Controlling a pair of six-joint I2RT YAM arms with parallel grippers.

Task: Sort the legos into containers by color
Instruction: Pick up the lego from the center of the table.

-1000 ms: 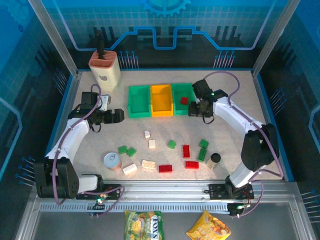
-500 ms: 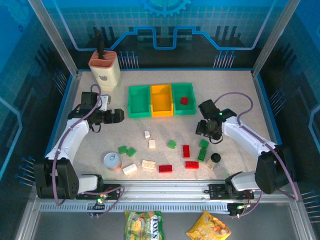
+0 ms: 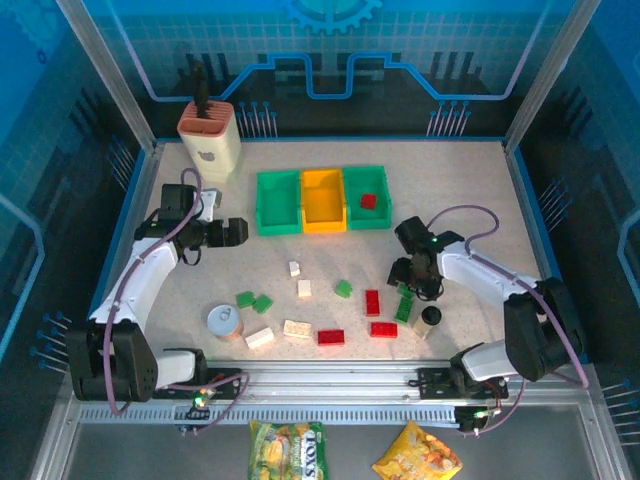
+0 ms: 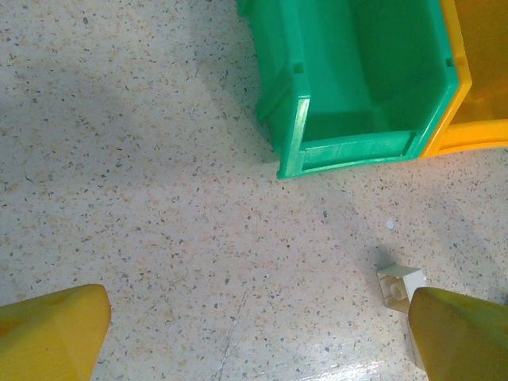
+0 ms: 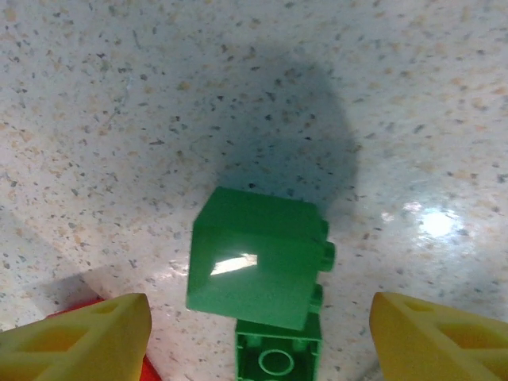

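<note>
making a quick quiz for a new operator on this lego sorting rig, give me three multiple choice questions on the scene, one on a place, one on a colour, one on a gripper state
1. Where does the red brick already in a container sit?
A. left green bin
B. yellow bin
C. right green bin

2. What colour is the brick between the fingers of the right gripper in its wrist view?
A. red
B. green
C. cream

3. What state is the left gripper in?
A. open, holding nothing
B. shut on a cream brick
C. shut on a red brick

Answers:
1 C, the top view shows it in the rightmost bin of the row.
2 B, a green brick lies between the spread fingers.
3 A, its fingers stand wide apart, gripping nothing.
</note>
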